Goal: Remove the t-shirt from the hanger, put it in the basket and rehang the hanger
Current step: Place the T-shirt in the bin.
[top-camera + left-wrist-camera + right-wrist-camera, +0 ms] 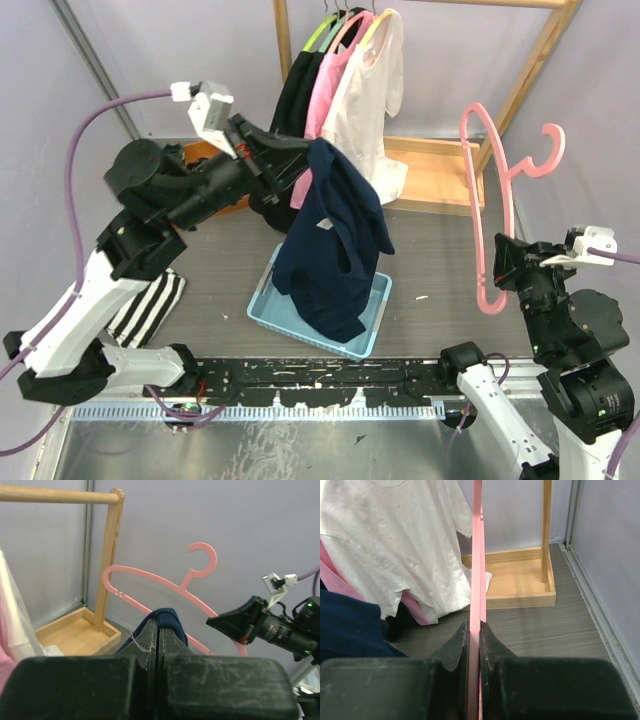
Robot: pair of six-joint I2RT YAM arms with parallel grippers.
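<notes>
Left gripper (158, 635): clamped on navy t-shirt (335, 240), dangling over blue tray (380, 300). Right gripper (475, 630): pinching bare pink hanger (476, 540). Handling: hold hanger clear rightward; lower t-shirt slowly.

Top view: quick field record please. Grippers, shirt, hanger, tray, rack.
left gripper: shut on navy shirt
right gripper: shut on pink hanger
hanger state: bare, upright
shirt state: off the hanger, hanging over blue tray; contact unclear
rack: behind, with black, pink and white tops hung on it
table left: striped cloth
</notes>
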